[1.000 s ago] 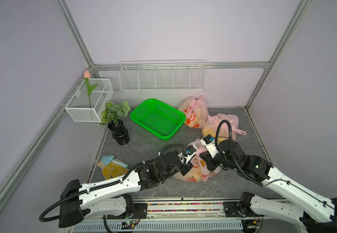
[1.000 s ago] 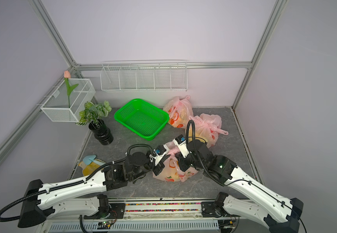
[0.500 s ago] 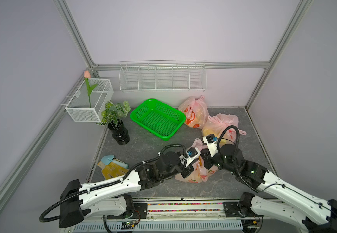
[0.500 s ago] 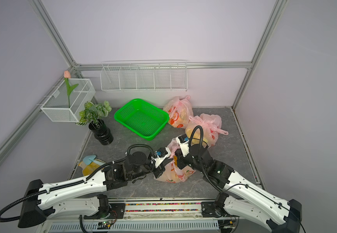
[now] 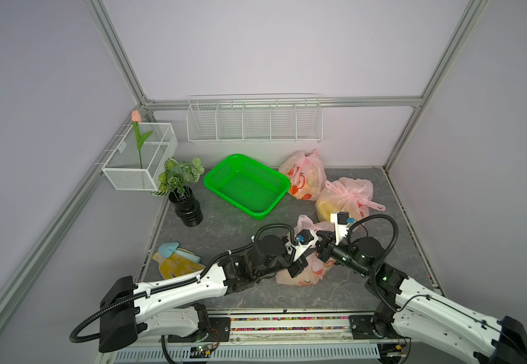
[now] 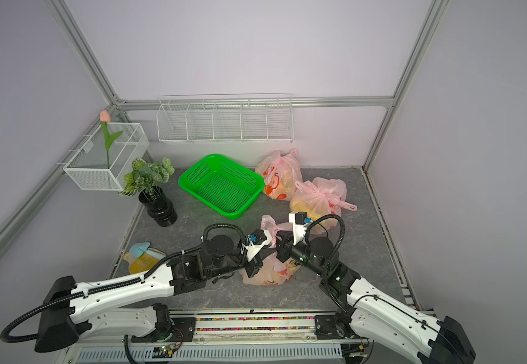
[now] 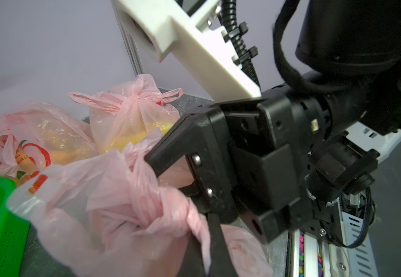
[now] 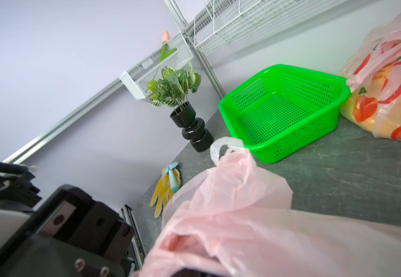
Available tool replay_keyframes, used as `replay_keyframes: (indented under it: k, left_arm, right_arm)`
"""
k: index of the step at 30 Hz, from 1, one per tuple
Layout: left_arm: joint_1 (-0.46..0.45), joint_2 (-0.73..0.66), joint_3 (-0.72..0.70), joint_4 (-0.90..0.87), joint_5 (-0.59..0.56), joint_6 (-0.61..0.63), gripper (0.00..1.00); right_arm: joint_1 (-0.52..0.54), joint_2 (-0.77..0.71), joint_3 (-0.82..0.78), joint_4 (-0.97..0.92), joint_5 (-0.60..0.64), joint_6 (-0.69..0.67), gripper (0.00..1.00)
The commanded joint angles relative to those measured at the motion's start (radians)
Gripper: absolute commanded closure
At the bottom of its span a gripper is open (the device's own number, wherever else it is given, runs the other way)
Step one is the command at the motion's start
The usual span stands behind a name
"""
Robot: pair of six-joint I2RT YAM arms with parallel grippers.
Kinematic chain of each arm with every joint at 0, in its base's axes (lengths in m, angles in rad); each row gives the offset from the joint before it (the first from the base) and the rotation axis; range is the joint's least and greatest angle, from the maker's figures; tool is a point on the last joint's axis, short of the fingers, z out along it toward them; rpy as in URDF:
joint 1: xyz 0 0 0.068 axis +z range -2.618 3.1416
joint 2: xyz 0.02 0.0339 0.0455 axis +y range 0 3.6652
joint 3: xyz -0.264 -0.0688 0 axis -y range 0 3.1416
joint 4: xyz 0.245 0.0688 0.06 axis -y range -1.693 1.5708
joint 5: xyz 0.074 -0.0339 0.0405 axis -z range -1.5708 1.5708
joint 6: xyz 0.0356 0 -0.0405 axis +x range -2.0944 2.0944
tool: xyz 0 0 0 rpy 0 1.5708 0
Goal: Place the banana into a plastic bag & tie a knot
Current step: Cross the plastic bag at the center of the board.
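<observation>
A pink plastic bag [image 5: 307, 277] [image 6: 268, 274] with red print lies at the front centre of the grey table in both top views. My left gripper [image 5: 298, 268] [image 7: 206, 230] is shut on a twisted pink strand of that bag. My right gripper [image 5: 320, 245] [image 6: 279, 249] meets it from the right, jaws shut on bunched plastic at the bag's top [image 7: 132, 153]. Loose pink film [image 8: 230, 215] fills the lower part of the right wrist view and covers those jaws. One handle loop [image 8: 221, 146] stands free. The banana is hidden.
Two tied pink bags [image 5: 304, 176] [image 5: 344, 201] sit at the back right. A green basket [image 5: 246, 186] stands behind the arms, with a black vase and plant [image 5: 188, 209] to its left. A yellow glove with a blue trowel [image 5: 177, 261] lies at the front left.
The right gripper has drawn nearer and closer to the left gripper above the bag, and its cable loop has swung right. The left arm has hardly moved.
</observation>
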Motion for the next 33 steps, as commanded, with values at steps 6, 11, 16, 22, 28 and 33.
replay_keyframes:
  k: [6, 11, 16, 22, 28, 33]
  left_arm:
    - [-0.016, 0.037, 0.0, 0.072, 0.07, -0.043, 1.0]
    - [-0.015, 0.067, 0.013, 0.037, 0.104, -0.039, 0.99]
    - [-0.015, 0.02, -0.011, -0.01, 0.047, -0.036, 0.89]
    - [-0.015, -0.134, -0.092, -0.046, -0.04, -0.038, 0.63]
    - [-0.007, -0.285, -0.121, -0.101, -0.084, -0.03, 0.59]
    - [0.016, -0.336, -0.094, -0.101, -0.03, -0.025, 0.63]
  right_arm:
    - [-0.023, 0.053, -0.032, 0.436, -0.152, 0.14, 0.93]
    - [-0.045, 0.062, -0.047, 0.513, -0.181, 0.166, 0.93]
    - [-0.052, 0.059, -0.025, 0.422, -0.219, 0.125, 0.93]
    - [-0.054, 0.005, -0.027, 0.251, -0.213, 0.035, 0.93]
    - [-0.055, -0.009, -0.032, 0.204, -0.208, 0.005, 0.93]
    - [-0.054, 0.009, -0.026, 0.21, -0.214, 0.005, 0.93]
